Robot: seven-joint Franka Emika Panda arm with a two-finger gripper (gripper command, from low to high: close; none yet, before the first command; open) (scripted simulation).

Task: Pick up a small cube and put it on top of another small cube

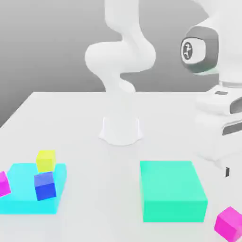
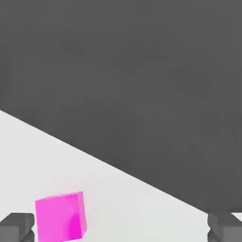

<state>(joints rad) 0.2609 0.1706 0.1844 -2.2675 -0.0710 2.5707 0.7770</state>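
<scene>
Magenta cube by the claw: a small bright magenta-pink cube with plain faces lies on the white table, between 4 and 5 o'clock from the centre of the exterior view; nothing grips it.
Claw: the white robot claw is released, its two sides wide apart, with nothing between them; it is above the table, at 4 o'clock in the exterior view, apart from this cube.
Teal-green block: a big, flat-topped teal-green block stands on the table, toward 10 o'clock from the same magenta cube, near it but not touching.
Cyan slab: a flat bright cyan slab lies at 8 o'clock, well apart from the block.
Deep-blue cube: a small deep-blue cube with plain faces appears to be on the slab, a little turned.
Yellow-green cube: a small yellow-green cube is at 12 o'clock from the blue one, by the slab's far edge; if they touch, I cannot tell.
Second magenta cube: another small magenta-pink cube is at 9 o'clock from the blue one, partly cut by the picture border.
</scene>
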